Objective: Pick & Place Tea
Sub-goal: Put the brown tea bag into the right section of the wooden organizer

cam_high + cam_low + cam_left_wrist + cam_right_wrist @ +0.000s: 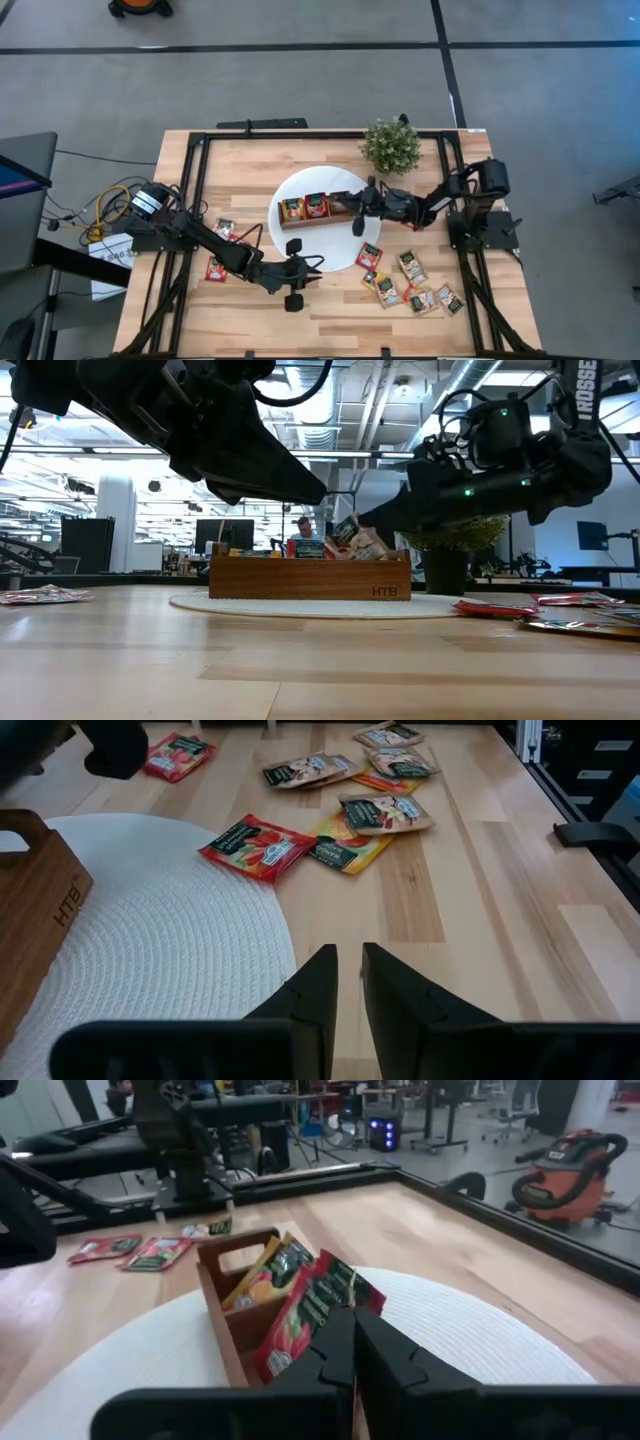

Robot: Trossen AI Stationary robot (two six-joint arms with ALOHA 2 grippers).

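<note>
Right gripper (352,1342) pinched closed on a brown sachet, over wooden box (318,213) holding tea sachets (300,1305), left gripper (348,982) slightly parted, empty, loose tea sachets (330,830) on table (500,330), box's far compartment hidden in right wrist view

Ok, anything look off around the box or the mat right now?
Nothing is damaged or spilled. The wooden box sits square on the white mat, with sachets standing in all three compartments; the brown one is still in the right pincer. Loose sachets lie scattered and partly overlapping on the table.

Grey tiled floor (300,90), orange vacuum (570,1165), open office, exposed ceiling ducts (480,375)
</note>
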